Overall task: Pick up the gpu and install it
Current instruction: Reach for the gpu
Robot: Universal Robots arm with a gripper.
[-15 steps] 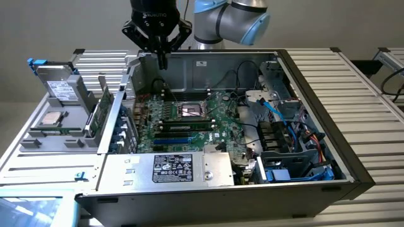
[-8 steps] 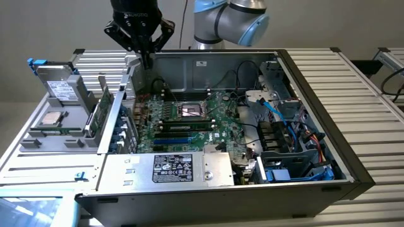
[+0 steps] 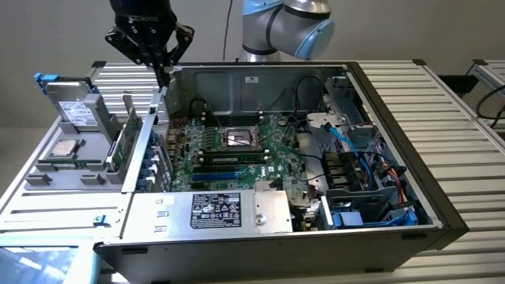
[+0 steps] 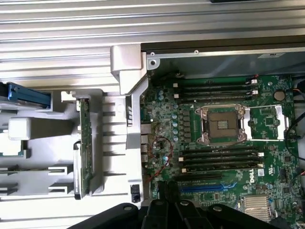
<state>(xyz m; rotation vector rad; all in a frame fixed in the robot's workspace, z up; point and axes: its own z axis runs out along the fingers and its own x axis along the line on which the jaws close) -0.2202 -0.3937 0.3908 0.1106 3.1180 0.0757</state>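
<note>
Ribbed metal tabletop (image 3: pixel 457 100) carries an open computer case (image 3: pixel 229 83). We see the gpu (image 3: pixel 126 142) standing on edge in a grey rack (image 3: pixel 47 177), at nine o'clock from the motherboard (image 3: pixel 236 160) in the exterior view. At one o'clock from the card hangs the gripper (image 3: pixel 163 72), fingers pressed together and holding nothing, above the case's rear wall.

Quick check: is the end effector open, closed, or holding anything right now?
End effector: closed, holding nothing; the gpu stands on edge in the grey rack.
</note>
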